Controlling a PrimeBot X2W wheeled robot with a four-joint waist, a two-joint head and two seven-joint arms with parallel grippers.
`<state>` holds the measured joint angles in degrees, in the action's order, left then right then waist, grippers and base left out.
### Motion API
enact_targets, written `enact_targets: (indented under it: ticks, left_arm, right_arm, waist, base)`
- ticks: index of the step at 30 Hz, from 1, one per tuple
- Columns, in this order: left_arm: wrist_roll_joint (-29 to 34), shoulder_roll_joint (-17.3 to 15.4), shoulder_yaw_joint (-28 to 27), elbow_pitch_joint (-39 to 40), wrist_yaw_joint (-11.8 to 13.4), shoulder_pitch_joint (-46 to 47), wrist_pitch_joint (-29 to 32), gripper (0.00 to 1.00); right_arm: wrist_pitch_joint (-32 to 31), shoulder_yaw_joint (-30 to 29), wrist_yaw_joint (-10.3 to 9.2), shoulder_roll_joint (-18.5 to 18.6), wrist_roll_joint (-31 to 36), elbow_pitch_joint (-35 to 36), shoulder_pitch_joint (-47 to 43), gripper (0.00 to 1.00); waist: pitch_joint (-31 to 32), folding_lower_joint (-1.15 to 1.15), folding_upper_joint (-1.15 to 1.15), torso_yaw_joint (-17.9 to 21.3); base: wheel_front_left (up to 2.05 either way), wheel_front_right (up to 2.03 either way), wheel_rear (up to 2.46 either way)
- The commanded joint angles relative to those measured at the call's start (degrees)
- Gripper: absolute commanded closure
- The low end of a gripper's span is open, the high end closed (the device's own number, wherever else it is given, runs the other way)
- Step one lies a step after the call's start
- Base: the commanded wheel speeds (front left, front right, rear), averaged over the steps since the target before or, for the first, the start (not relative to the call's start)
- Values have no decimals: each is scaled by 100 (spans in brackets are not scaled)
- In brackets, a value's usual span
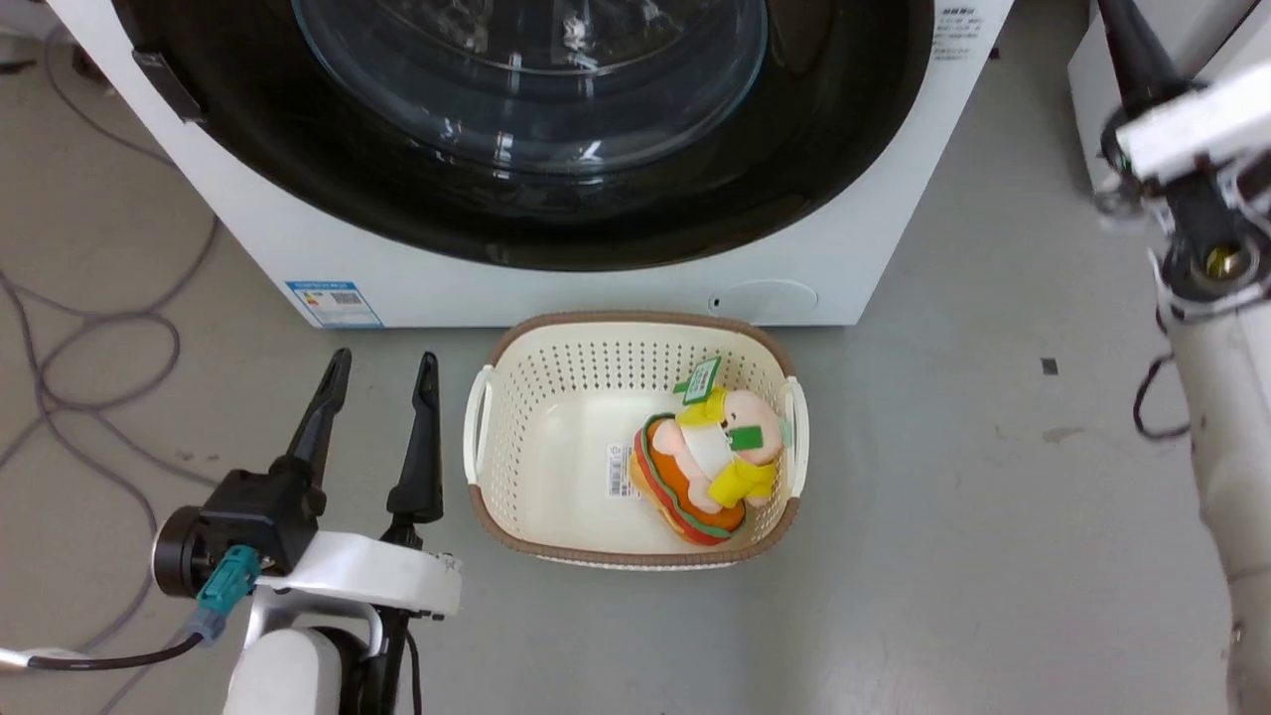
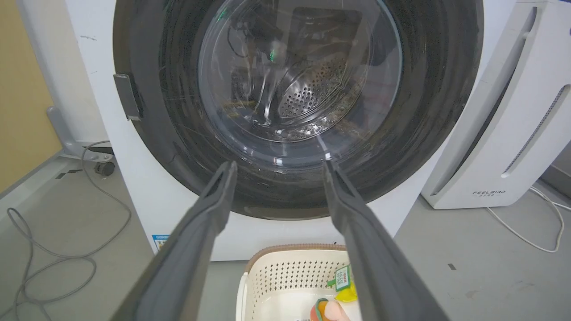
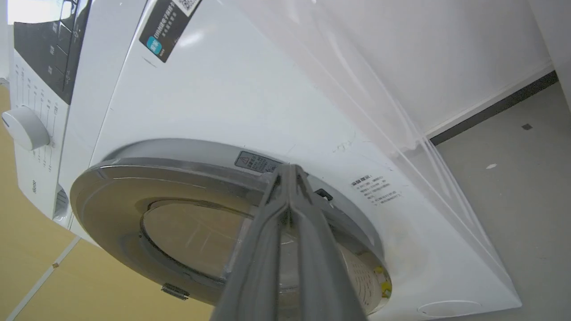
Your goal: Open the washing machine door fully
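Observation:
The washing machine stands ahead, white, with a blue label sticker low on its front. Its door, a glossy black disc with a glass bowl window, lies against the front and looks closed. The side tab sits on the door's left edge. My left gripper is open and empty, low before the machine. My right gripper is shut, its tips at the door's rim opposite the tab.
A cream basket with a plush toy stands on the floor just below the door, right of my left gripper. Grey cables lie at the left. A white FEELBIRD appliance stands right of the machine.

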<state>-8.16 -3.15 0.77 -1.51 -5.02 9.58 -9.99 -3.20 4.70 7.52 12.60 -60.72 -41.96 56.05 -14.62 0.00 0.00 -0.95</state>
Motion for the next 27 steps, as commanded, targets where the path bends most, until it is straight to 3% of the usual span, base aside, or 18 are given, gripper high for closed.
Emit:
enact_targets:
  ticks: [1, 8, 27]
  left_arm:
    - [-49, -48, -21, 28, -33, 121, -66, 0]
    - [-117, -90, -20, 66, -69, 245, -139, 0]
    - [-368, -148, -73, 169, -181, 593, -365, 0]
  right_arm:
    - [-108, 116, -1, 38, -162, -247, 408, 100]
    - [-513, 505, -2, 3, -260, -937, 1360, 100]
    - [-2339, 1772, -3, -133, -570, -2382, 3558, 100]
  waist:
    - [-101, 0, 0, 0]
    - [-312, 0, 0, -6]
    - [-967, 0, 0, -94]
  base:
    - [0, 0, 0]
    - [0, 0, 0]
    - [0, 0, 0]
